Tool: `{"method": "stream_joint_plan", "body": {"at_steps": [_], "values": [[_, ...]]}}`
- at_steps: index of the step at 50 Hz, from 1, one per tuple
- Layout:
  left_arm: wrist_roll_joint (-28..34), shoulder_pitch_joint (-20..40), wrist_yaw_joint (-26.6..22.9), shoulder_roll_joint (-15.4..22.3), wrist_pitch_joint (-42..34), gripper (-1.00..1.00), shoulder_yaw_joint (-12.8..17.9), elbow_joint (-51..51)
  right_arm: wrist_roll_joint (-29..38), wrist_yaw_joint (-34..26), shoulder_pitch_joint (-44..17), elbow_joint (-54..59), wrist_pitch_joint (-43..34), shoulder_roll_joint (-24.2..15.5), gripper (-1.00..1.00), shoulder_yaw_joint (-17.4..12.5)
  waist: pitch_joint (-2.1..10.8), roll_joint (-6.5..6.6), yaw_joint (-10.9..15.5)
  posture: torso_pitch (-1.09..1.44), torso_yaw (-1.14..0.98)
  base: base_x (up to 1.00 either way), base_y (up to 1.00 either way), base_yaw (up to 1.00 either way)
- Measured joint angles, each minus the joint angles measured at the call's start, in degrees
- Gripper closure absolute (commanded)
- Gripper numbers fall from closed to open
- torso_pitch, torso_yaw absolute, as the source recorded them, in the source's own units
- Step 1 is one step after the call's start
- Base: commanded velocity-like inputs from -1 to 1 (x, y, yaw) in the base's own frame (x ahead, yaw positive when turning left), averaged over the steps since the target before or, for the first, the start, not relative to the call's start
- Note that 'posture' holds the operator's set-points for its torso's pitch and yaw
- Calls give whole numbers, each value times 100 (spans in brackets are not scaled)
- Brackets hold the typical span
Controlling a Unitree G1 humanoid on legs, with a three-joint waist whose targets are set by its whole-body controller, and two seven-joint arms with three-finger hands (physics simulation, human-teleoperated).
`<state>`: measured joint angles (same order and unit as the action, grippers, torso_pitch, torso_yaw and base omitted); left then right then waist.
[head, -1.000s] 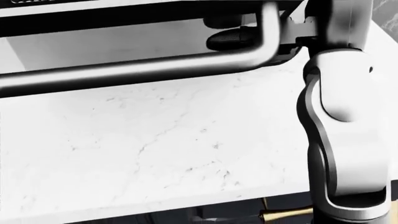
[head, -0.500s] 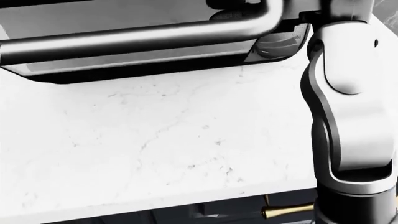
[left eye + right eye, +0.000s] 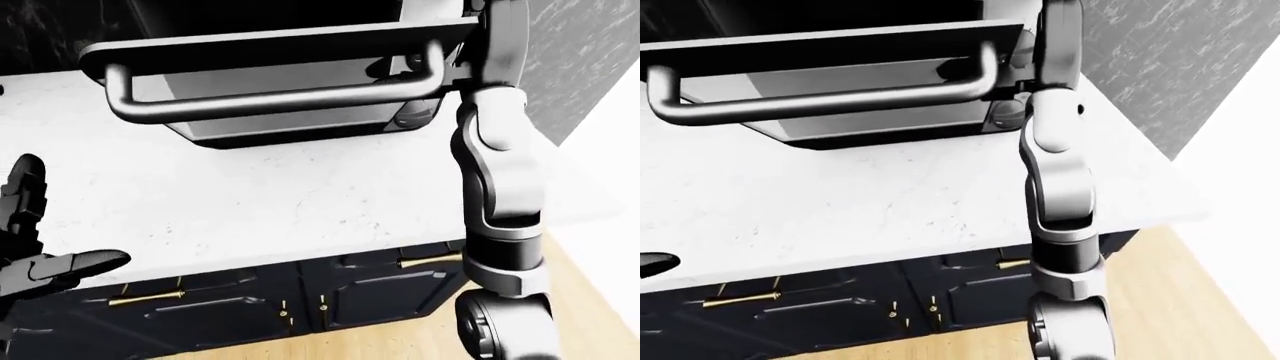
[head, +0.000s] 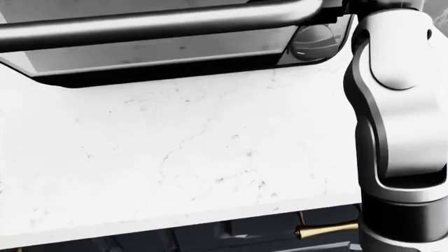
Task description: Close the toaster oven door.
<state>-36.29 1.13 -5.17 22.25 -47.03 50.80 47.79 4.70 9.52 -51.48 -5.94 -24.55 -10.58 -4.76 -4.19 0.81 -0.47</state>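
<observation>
The toaster oven (image 3: pixel 300 126) stands at the top of the eye views on the white marble counter (image 4: pixel 175 157). Its door (image 3: pixel 260 79) hangs partly open, tilted out toward me, with a long metal handle bar (image 3: pixel 270 101) across it. A round knob (image 4: pixel 315 39) shows under the handle's right end. My right arm (image 3: pixel 495 180) runs up past the door's right edge. My right hand (image 3: pixel 388 69) shows only as a dark finger behind the handle's right post, the rest hidden. My left hand (image 3: pixel 30 247) is low at the left with fingers spread, holding nothing.
Dark cabinet doors (image 3: pixel 230 307) with brass pulls (image 4: pixel 325 230) sit under the counter's near edge. A grey stone wall (image 3: pixel 1180 60) rises at the right, where the counter ends. Wood floor (image 3: pixel 1160 300) shows at the lower right.
In the head view the handle bar has risen toward the top edge and the door has swung up. The oven's lower front and knob have come into sight. My right arm shifted slightly up.
</observation>
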Motion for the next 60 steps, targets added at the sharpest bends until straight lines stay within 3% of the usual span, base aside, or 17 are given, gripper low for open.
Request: {"method": "stream_joint_plan", "body": {"at_steps": [14,21,28,45,60], "values": [[135,-260,-428,-428,-83,-100,62,412,-89,19,8,-18,57,-6,-100,65,25,2,10,0,0,0,0,0],[216,-551,-682,-862,-72,-100,-128,788,-101,-5,4,0,59,-51,-100,26,22,-8,29,0,0,0,0,0],[144,-663,-769,-1009,-197,-100,-67,1070,-88,2,-18,2,17,-65,-100,33,22,-33,25,0,0,0,0,0],[-970,-1935,144,-151,1071,-100,-1028,1081,-125,-14,-115,64,-12,-114,-100,25,14,-41,59,0,0,0,0,0],[-1037,-2191,592,252,1731,-100,-1716,1090,-134,18,-62,-17,5,-109,-100,14,40,-46,91,0,0,0,0,0]]}}
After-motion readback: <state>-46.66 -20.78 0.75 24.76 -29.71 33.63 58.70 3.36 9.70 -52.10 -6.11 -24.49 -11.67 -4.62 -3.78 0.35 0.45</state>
